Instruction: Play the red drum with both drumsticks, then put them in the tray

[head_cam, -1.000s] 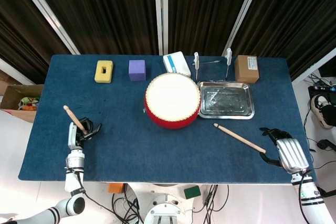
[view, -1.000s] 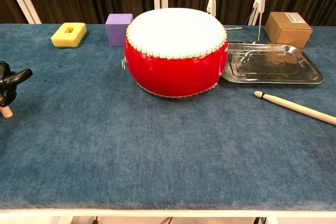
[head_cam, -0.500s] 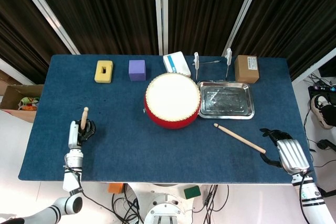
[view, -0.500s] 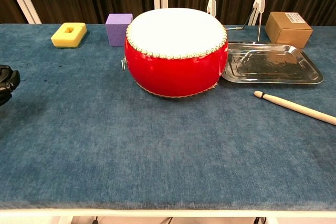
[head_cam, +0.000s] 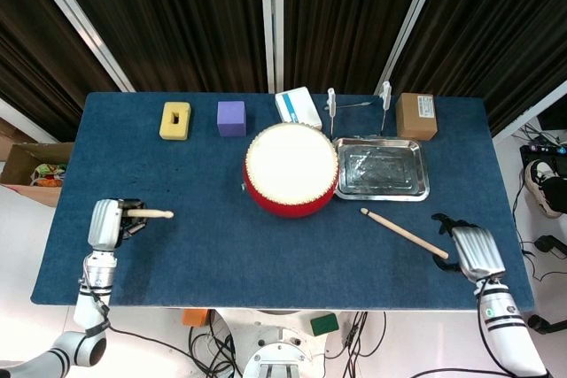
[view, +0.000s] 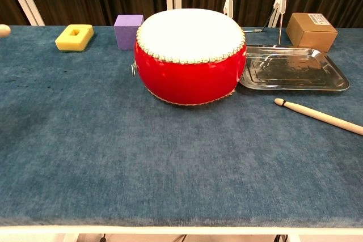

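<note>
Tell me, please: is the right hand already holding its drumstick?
No. In the head view the right hand sits at the end of the drumstick, which lies flat on the table.

On the counter (head_cam: 266, 263): one drum (head_cam: 291, 168), two drumsticks (head_cam: 404, 234) (head_cam: 151, 213), one tray (head_cam: 381, 169), one yellow block (head_cam: 174, 119), one purple cube (head_cam: 231, 118), one brown box (head_cam: 415, 115), one white box (head_cam: 298, 108).

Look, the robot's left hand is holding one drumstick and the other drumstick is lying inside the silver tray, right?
Not quite. The left hand does hold a drumstick, but the other drumstick lies on the blue table in front of the silver tray, not inside it. The head view shows this.
</note>
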Motion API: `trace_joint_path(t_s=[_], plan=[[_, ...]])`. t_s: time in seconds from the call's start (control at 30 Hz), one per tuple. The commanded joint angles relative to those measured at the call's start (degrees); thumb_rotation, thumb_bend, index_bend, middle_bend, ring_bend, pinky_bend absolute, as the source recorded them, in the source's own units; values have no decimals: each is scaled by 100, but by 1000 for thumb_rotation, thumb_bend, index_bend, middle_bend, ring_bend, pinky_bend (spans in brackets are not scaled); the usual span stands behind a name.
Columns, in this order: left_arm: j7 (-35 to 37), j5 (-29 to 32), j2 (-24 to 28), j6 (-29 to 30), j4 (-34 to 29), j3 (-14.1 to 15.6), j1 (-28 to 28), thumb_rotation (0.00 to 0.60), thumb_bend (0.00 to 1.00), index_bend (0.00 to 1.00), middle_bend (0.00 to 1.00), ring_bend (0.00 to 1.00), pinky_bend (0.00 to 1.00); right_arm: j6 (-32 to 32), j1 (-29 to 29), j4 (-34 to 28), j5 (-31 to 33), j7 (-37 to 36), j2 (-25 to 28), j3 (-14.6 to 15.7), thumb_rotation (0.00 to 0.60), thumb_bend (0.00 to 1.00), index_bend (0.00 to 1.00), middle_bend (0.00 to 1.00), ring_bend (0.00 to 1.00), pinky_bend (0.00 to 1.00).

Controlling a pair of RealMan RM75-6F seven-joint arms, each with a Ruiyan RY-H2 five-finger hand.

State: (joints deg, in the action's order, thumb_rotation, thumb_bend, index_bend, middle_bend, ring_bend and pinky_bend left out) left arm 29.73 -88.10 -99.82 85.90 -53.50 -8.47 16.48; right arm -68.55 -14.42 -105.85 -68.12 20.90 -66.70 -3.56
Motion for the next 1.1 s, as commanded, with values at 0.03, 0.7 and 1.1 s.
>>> trace_joint_path(t_s=[0.03, 0.7, 1.1], plan=[[-1396, -529, 654, 282, -631, 282, 94, 600, 716, 1000, 1000, 1000, 1000, 27, -458, -189, 990, 1245, -541, -309, 600, 218, 306, 406, 311, 459], [-2733, -761, 1407, 305, -2234, 547, 39, 600, 715, 1000, 1000, 1000, 1000, -932, -1272, 434, 2421, 3183, -2358, -458, 600, 293, 386, 101, 0, 68], [-2694, -746, 1429, 266, -2218, 605, 25, 600, 715, 1000, 1000, 1000, 1000, -874, -1332, 1093, 2571, 3165, -2754, -383, 600, 327, 398, 94, 0, 62]])
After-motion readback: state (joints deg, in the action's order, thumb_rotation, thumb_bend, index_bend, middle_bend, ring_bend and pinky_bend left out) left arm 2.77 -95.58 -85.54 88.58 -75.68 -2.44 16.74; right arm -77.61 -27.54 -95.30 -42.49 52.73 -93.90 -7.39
